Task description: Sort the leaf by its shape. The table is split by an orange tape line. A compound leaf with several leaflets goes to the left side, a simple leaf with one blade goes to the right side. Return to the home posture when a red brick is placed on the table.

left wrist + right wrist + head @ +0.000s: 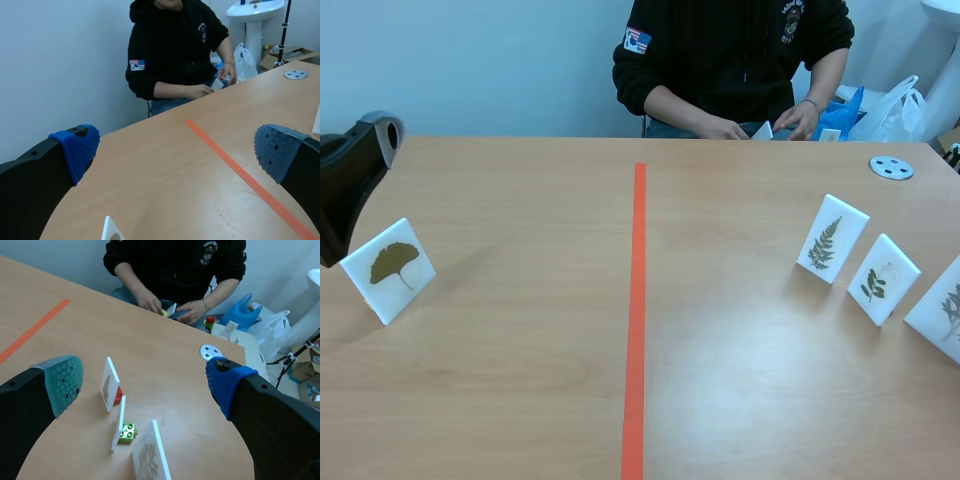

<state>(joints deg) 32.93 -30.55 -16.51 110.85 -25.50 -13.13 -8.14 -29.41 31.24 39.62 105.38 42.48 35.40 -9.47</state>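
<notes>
A white ginkgo leaf card (388, 268) stands tilted back, well left of the orange tape line (638, 320), showing a single fan-shaped, yellow-green blade. Right of the line three white cards stand upright in a slanting row, near one another: a fern card (832, 240) (many leaflets), a small sprig card (883, 280), and a grey-leafed card (945, 300), only partly in view.

Lab test room, by the look of it: light wood-laminate bench (500, 400) marked with an orange tape line (638, 300), bare pale-blue wall (60, 60), white ceramic pedestal sink (252, 12) behind (brown cardboard box (292, 54) and white plastic bag (244, 62) beside it).
</notes>
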